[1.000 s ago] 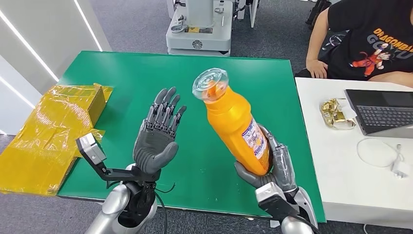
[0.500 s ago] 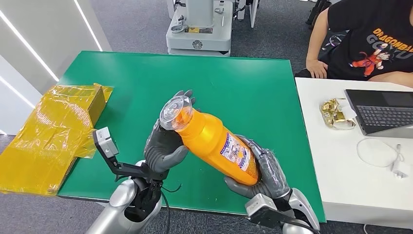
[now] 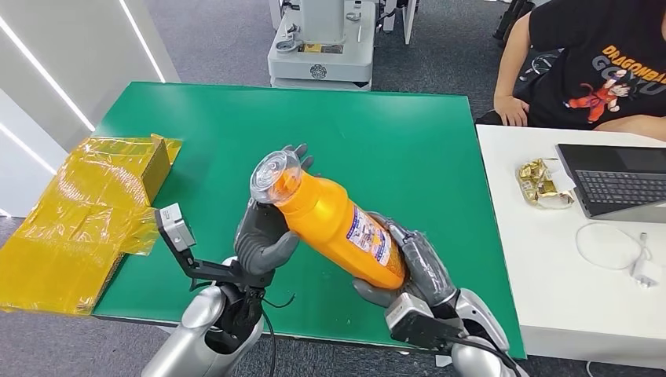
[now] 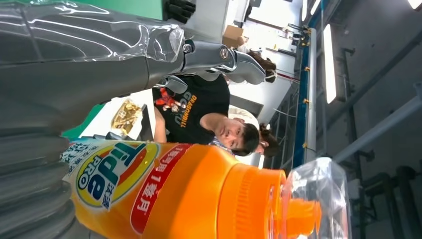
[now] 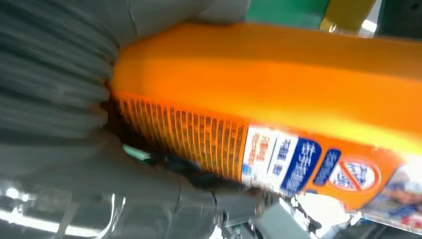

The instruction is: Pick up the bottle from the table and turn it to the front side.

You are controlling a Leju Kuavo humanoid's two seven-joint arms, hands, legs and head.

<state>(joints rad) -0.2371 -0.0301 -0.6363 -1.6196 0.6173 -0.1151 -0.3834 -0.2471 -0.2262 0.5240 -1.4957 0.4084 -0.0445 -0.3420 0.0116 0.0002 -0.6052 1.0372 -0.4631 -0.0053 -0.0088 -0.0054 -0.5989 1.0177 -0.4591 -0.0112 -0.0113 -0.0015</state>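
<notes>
The orange detergent bottle [image 3: 339,228] lay tilted at the frame's lower centre, above the green table [image 3: 408,141]. The right hand [image 3: 412,271] gripped its base; the left hand [image 3: 263,232] cupped its neck beside the clear cap [image 3: 276,177]. Yellow wrapped boxes [image 3: 78,212] sat at the left, a white desk [image 3: 565,259] with a laptop [image 3: 616,181] at the right, and grey carpet [image 3: 220,39] beyond.

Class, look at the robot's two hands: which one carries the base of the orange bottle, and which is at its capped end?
The right hand grips the bottle around its base. The left hand is at the neck, under the clear cap.
</notes>
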